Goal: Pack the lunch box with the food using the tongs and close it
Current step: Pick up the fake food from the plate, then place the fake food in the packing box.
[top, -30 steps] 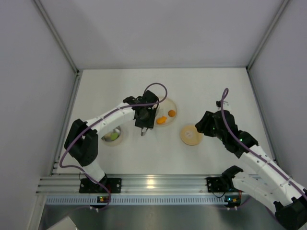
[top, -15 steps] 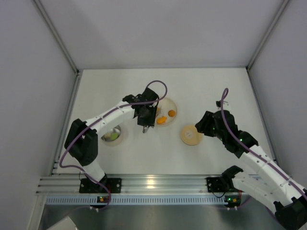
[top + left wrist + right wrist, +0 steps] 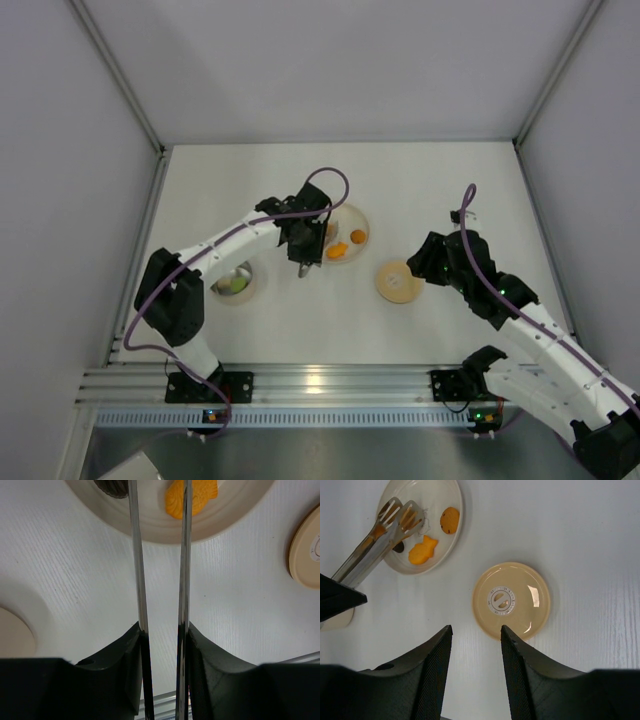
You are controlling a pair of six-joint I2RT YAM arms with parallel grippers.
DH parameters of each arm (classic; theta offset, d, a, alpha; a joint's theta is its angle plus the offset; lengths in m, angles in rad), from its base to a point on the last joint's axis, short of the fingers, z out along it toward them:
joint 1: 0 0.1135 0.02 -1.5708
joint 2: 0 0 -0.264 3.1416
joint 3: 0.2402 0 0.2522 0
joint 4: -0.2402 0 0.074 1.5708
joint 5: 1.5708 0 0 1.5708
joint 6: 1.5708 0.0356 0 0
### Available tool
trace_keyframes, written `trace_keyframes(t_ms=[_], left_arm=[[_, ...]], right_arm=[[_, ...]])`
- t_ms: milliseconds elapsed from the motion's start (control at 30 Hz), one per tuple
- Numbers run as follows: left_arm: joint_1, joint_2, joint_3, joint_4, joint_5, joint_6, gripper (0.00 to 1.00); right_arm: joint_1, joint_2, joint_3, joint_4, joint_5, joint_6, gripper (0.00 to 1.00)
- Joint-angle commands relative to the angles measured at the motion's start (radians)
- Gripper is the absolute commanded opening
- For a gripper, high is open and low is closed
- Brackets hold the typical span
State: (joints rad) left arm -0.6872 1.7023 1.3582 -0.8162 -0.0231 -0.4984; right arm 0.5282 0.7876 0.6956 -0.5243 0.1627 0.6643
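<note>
**Left gripper clamped on the tongs at the plate; right gripper released beside the lid**

Overhead view: the left gripper (image 3: 302, 245) sits just left of centre, at the left edge of the cream plate (image 3: 363, 222). The right gripper (image 3: 425, 262) sits right of centre, just beside the round tan lid (image 3: 398, 281), which lies flat on the white tabletop (image 3: 400, 180). The lunch box (image 3: 247, 294) stands uncovered in the lower left, well apart from the lid and partly under the left arm. A green piece (image 3: 238, 285) shows inside it.

Left wrist view: the two black fingers (image 3: 120, 675) press on the outer sides of the tongs (image 3: 137, 570), grasping them. The two thin metal arms run from the bottom to the top of the frame with a gap between them. An orange fish-shaped piece (image 3: 197, 495) lies on the plate at the upper edge and is crossed by the right-hand tong arm. A dark piece (image 3: 112, 486) lies at the upper left of it.

Right wrist view: the right gripper's jaws stand apart, released, with only bare tabletop between them. The lid lies just above them at centre frame. In the upper left, the tong heads reach over the left part of the plate. The fish-shaped piece sits just below them and a round brown-orange piece (image 3: 450, 520) to their right. Whether the heads hold anything cannot be told.
</note>
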Motion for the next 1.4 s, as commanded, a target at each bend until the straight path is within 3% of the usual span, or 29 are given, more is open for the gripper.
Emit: trace_keyframes(t_ms=[0,400,933,1100,1367], left_arm=[[0.003,-0.081,0.038,-0.006,-0.012,0.003,0.38],[0.003,-0.283,-0.025,-0.101,-0.046,-0.002,0.38],[0.003,-0.867,-0.303,-0.438,-0.193,-0.116,0.41],[0.003,-0.973,-0.341,-0.541,-0.231,-0.175,0.41],[0.003,-1.029,-0.386,-0.574,-0.248,-0.224,0.45]], right_arm=[[0.019,-0.007,0.03,-0.005,0.005,-0.011,0.44],[0.019,0.002,0.03,0.0,0.003,-0.009,0.44],[0.019,0.029,0.028,0.035,-0.012,-0.015,0.43],[0.019,0.032,0.028,0.04,-0.017,-0.015,0.43],[0.019,0.042,0.025,0.053,-0.023,-0.011,0.44]])
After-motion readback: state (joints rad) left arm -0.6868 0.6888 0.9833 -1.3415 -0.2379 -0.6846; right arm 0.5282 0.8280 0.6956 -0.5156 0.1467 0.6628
